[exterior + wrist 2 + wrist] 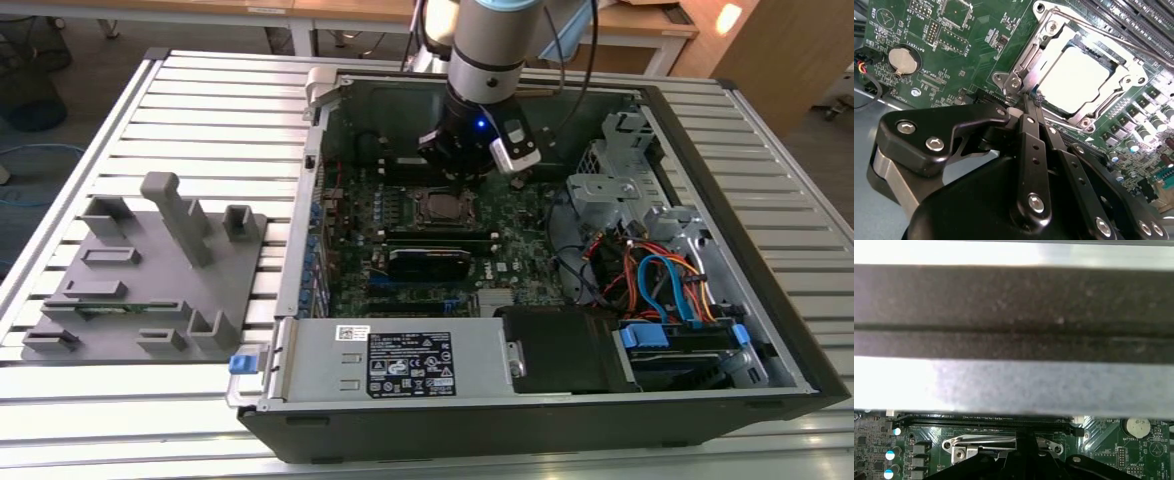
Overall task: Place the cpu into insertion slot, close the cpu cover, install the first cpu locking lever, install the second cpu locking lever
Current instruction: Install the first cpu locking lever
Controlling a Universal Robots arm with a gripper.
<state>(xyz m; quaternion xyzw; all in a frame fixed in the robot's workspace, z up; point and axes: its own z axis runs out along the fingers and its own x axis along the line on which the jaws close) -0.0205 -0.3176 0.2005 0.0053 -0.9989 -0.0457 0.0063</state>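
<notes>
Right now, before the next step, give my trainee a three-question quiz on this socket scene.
1. True or false: the cpu already lies in the insertion slot, with the cpu cover closed over it.
2. In the second wrist view, what is the gripper nearest to? A) the coin battery B) a corner of the cpu cover C) the memory slots
3. Fill in: in the exterior view, the grey fixture block sits to the exterior view's ____ of the computer case.

Key: 1 true; 2 B; 3 left.
</notes>
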